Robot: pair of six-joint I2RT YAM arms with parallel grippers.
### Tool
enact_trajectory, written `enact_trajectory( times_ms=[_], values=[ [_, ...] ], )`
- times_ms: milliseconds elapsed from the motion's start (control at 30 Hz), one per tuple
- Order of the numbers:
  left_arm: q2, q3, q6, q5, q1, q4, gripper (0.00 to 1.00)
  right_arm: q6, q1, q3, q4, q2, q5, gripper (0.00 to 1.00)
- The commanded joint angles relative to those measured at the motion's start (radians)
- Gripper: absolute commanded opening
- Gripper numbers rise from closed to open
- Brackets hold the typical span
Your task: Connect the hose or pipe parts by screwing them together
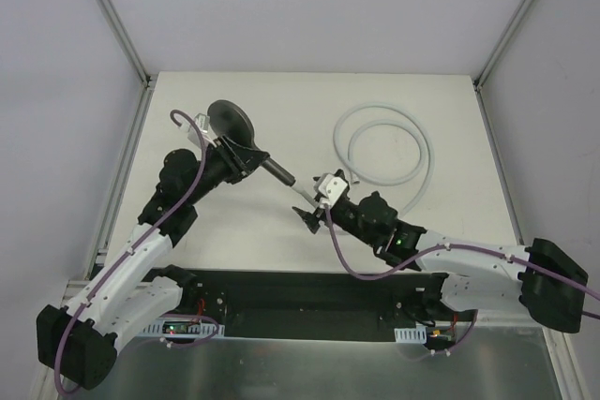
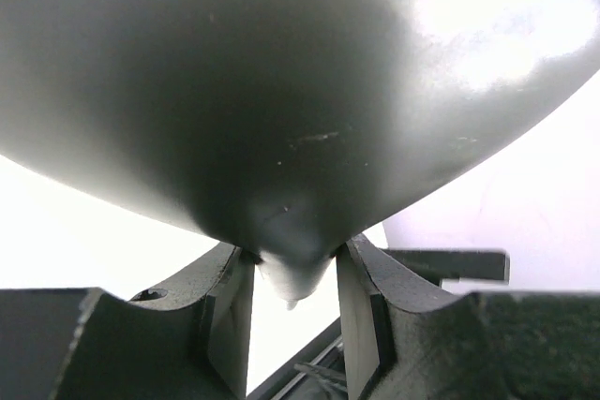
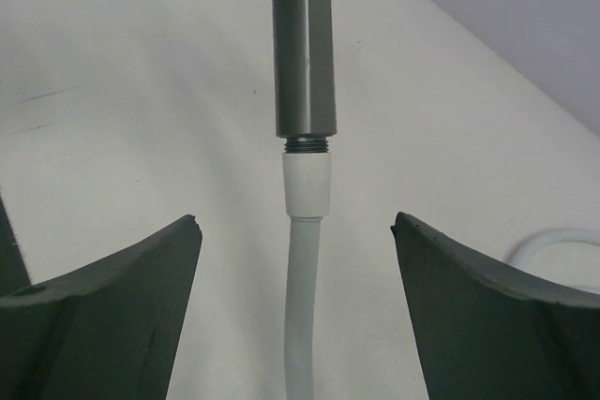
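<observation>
The dark grey shower head (image 1: 230, 122) is held tilted above the table, its handle (image 1: 272, 168) pointing down to the right. My left gripper (image 1: 232, 158) is shut on its neck; in the left wrist view the head's back (image 2: 281, 91) fills the top and both fingers (image 2: 230, 311) press the narrow neck. The pale hose (image 1: 384, 142) lies coiled at the back right. Its white end fitting (image 3: 307, 185) sits on the handle's (image 3: 305, 44) threaded end, with a band of thread showing. My right gripper (image 3: 295, 222) is open, one finger on each side of the hose (image 3: 300, 316), touching nothing.
White table (image 1: 309, 100) with grey walls and metal frame posts (image 1: 112, 16) at the back corners. The arms' dark base plate (image 1: 309, 292) runs along the near edge. A purple cable (image 1: 187, 124) loops beside the left wrist.
</observation>
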Motion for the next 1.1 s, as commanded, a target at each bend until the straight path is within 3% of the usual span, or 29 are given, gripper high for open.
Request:
enact_trajectory(
  times_ms=[0,267,467,567,600,667,700,767,867,900,967,1033,1067],
  values=[
    [-0.032,0.124,-0.133,-0.091,-0.009,-0.146,0.0,-0.288,0.116,0.098,-0.028,0.043,0.343,0.84],
    [-0.04,0.205,-0.222,-0.121,-0.009,-0.318,0.0,-0.543,0.237,0.256,0.002,0.254,0.598,0.76],
    [-0.061,0.233,-0.239,-0.147,-0.009,-0.391,0.0,-0.626,0.271,0.362,0.012,0.414,0.707,0.56],
    [-0.064,0.238,-0.234,-0.152,-0.007,-0.404,0.0,-0.596,0.274,0.393,-0.014,0.431,0.713,0.43],
    [-0.064,0.236,-0.231,-0.157,-0.007,-0.402,0.0,-0.564,0.274,0.397,-0.04,0.429,0.707,0.31],
    [-0.064,0.232,-0.22,-0.158,-0.007,-0.402,0.0,-0.522,0.266,0.407,-0.085,0.416,0.672,0.21],
    [-0.061,0.228,-0.214,-0.155,-0.007,-0.401,0.0,-0.478,0.263,0.407,-0.102,0.407,0.651,0.1],
    [-0.055,0.225,-0.175,-0.137,-0.009,-0.378,0.0,-0.412,0.236,0.391,-0.138,0.365,0.559,0.01],
    [-0.04,0.202,-0.075,-0.039,-0.007,-0.3,0.0,-0.237,0.147,0.344,-0.177,0.286,0.324,0.01],
    [-0.038,0.183,-0.049,-0.007,-0.007,-0.184,0.0,-0.181,0.115,0.33,-0.177,0.264,0.248,0.01],
    [-0.043,0.092,0.009,0.093,-0.007,-0.044,0.0,0.005,-0.021,0.296,-0.124,0.221,-0.051,0.01],
    [-0.054,-0.021,0.022,0.135,-0.007,0.195,0.0,0.106,-0.102,0.23,-0.038,0.215,-0.293,0.01],
    [-0.057,-0.06,0.024,0.152,-0.009,0.283,0.0,0.195,-0.163,0.21,0.038,0.212,-0.343,0.01]
  ],
)
